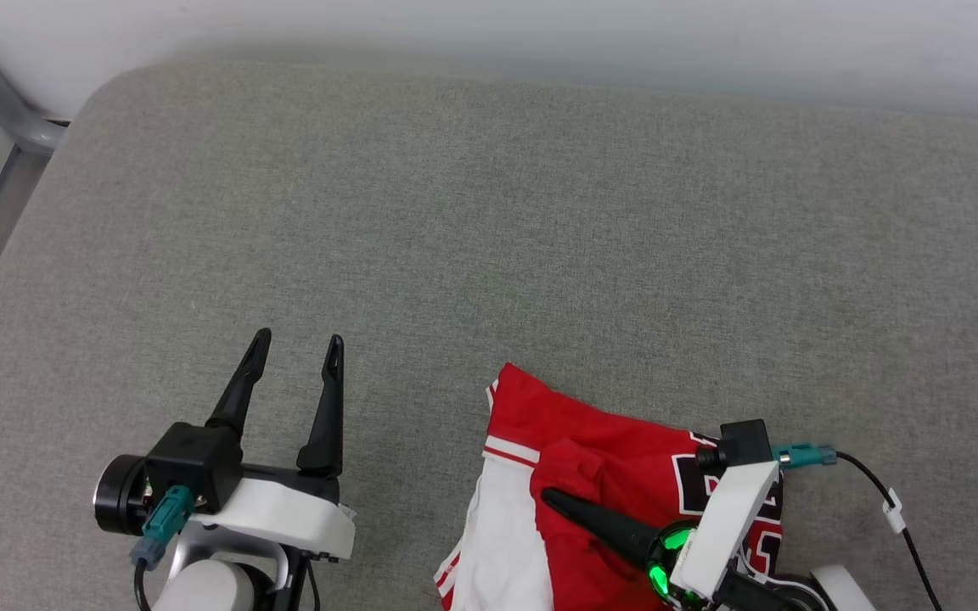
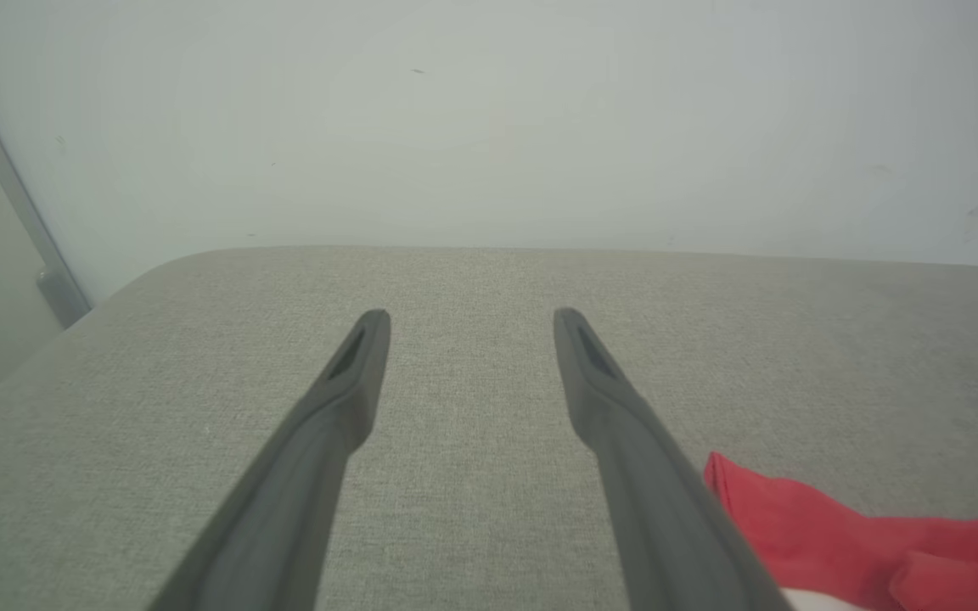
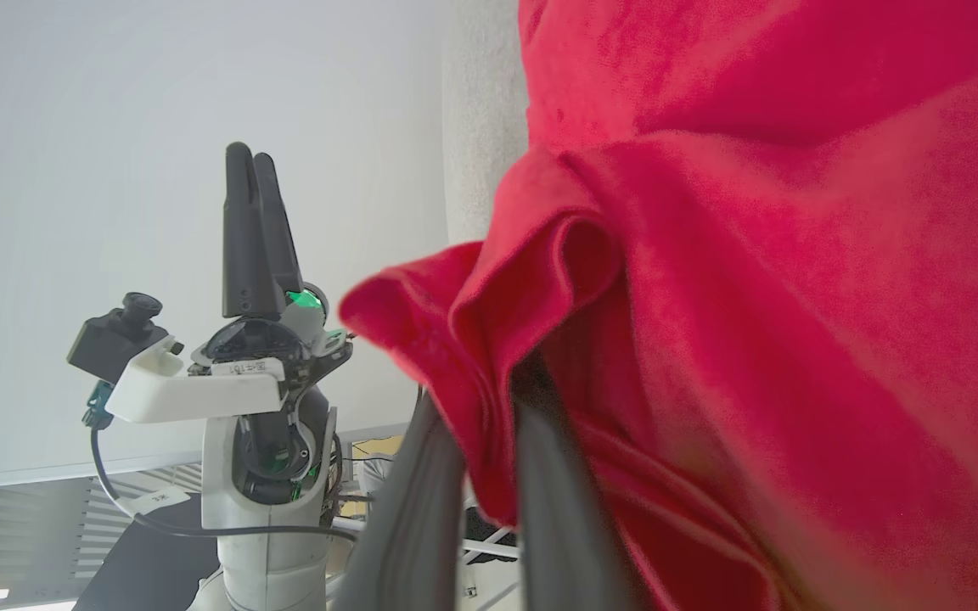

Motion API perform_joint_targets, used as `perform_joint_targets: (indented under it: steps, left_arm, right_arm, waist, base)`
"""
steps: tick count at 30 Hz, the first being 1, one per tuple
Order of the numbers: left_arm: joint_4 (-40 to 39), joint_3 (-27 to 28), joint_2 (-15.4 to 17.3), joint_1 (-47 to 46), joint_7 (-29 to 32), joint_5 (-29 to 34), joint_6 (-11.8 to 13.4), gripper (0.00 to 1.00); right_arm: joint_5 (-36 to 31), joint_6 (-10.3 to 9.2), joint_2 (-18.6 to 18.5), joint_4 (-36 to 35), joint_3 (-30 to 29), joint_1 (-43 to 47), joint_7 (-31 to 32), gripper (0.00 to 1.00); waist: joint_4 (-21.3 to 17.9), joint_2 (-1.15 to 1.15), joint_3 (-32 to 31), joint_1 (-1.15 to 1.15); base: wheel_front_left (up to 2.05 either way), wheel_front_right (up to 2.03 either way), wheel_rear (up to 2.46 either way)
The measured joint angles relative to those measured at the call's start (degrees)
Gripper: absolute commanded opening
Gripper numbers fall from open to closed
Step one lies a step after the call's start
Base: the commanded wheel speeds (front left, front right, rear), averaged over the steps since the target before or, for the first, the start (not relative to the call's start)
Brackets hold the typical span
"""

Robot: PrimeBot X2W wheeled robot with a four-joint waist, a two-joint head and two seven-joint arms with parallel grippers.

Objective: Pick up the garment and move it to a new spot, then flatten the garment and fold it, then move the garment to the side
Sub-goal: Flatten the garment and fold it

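Down at the near right side of the grey cloth-covered tabletop (image 1: 489,212), the garment (image 1: 599,450) lies mostly flat, partly folded. It is red, with a white sleeve (image 1: 502,526) on its left and some black-and-white lettering (image 1: 697,488) peeking out by the right arm. The right gripper (image 1: 559,501) reaches across it. Its fingers (image 3: 557,509) are pressed together, pinching a fold of the red cloth. The right wrist view shows that fold draped over and between the two fingers, so the hold looks good enough to lift with.

I think this is the first step: picking the shirt up to carry it to a new spot. The left gripper (image 1: 298,339) is well apart on the left, over bare tabletop, with its fingers (image 2: 345,399) spread wide and nothing between them. That makes sense, because it is ready to take another edge once the shirt is up. Bare tabletop lies beyond the garment, with room to lay the shirt flat. Only a small pinch is held, so the soft cloth could slip out if the lift is fast.
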Motion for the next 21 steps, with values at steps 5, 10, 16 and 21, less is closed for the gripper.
perform_joint_targets:
  steps: [5,10,16,21]
  left_arm:
    - [1.32,0.33,-0.76,-0.41,-0.44,0.22,-0.66,1.0]
    - [2.2,0.77,-1.02,-0.47,-0.56,0.64,-1.35,1.0]
    - [2.58,0.81,-1.03,0.18,-0.58,0.99,-1.25,1.0]
    - [2.63,1.71,-1.08,1.0,-0.58,1.51,0.05,1.0]
  right_arm:
    - [-0.93,0.0,-0.08,1.51,1.55,-0.59,-2.05,1.0]
    - [-4.12,0.0,-3.01,-2.52,3.55,-3.06,-6.01,1.0]
    - [-14.35,0.0,-7.47,-6.06,1.6,-4.22,-17.0,1.0]
    - [-24.41,0.0,-8.4,-6.67,-4.22,-4.3,-25.86,1.0]
  waist:
    - [-0.24,0.0,0.31,0.0]
    - [-1.7,0.0,-1.39,0.0]
    - [-3.42,0.0,-3.66,0.0]
    - [-4.98,0.0,-5.02,0.0]
  base:
    - [0.0,0.0,0.0]
    - [0.0,0.0,0.0]
    - [0.0,0.0,0.0]
    - [0.0,0.0,0.0]
